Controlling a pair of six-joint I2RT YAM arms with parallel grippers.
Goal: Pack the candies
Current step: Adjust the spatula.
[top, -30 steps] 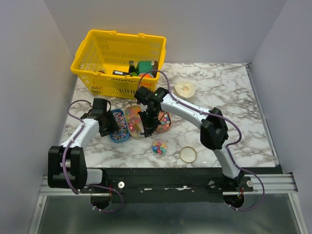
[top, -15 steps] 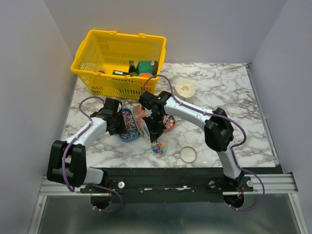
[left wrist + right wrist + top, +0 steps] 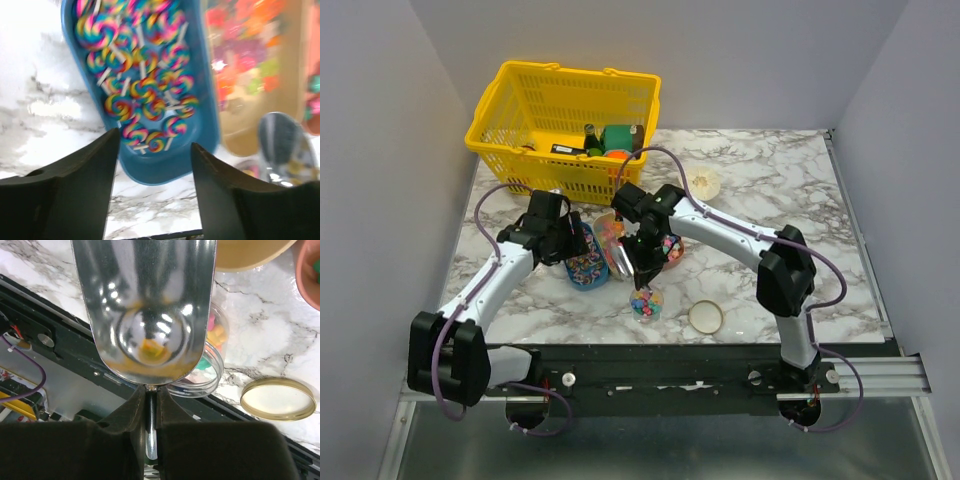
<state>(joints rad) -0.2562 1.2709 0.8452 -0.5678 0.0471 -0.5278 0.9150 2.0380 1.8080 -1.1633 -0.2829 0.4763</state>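
L gripper [image 3: 155, 142] sits centre-left in top view, jaws apart. R arm bends in from lower right; R gripper [image 3: 145, 405] clamped on scoop [image 3: 145, 300] handle

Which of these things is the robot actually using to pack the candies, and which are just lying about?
In use: candies, scoop, clear jar, lid, oval trays.
Lying about: yellow basket, pale round object.

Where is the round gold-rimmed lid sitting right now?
In the top view the round gold-rimmed lid lies flat on the marble table near its front edge, just right of the small clear candy jar.
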